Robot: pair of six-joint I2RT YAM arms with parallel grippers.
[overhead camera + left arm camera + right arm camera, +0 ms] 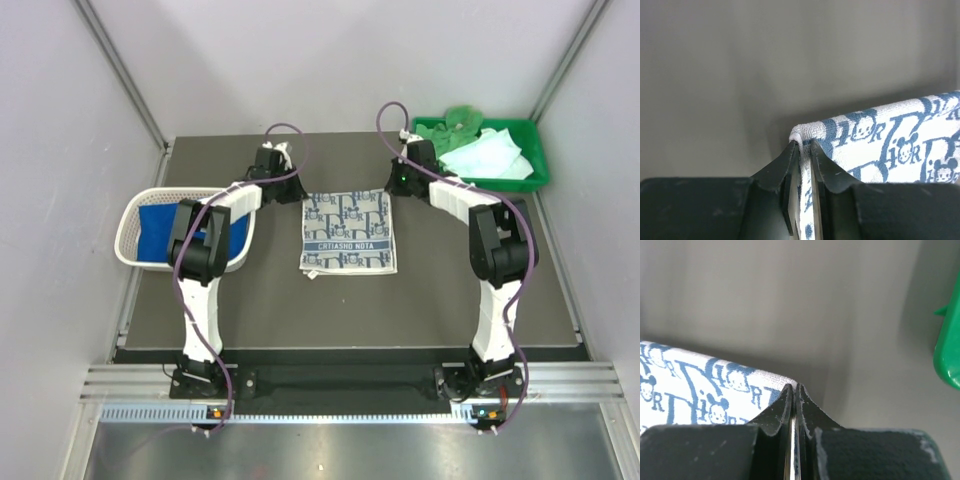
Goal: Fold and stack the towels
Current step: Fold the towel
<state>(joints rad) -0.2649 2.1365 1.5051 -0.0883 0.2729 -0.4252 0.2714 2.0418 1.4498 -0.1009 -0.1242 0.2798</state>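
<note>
The blue-grey patterned white towel (347, 232) lies flat in the middle of the dark mat. My left gripper (297, 190) is part open around its far left corner; the left wrist view shows the cloth (900, 145) between the jaws of that gripper (804, 144). My right gripper (393, 185) is shut on the far right corner; the right wrist view shows the towel (695, 385) running left from that gripper (794, 387). A royal blue towel (160, 225) lies in the basket. A bright green towel (455, 122) and a pale mint-white towel (490, 155) lie in the tray. The orange towel is out of view.
A white lattice basket (135, 215) stands at the mat's left edge, beside the left arm. A green plastic tray (535, 165) stands at the back right; its corner shows in the right wrist view (949, 355). Grey walls close in the back and sides.
</note>
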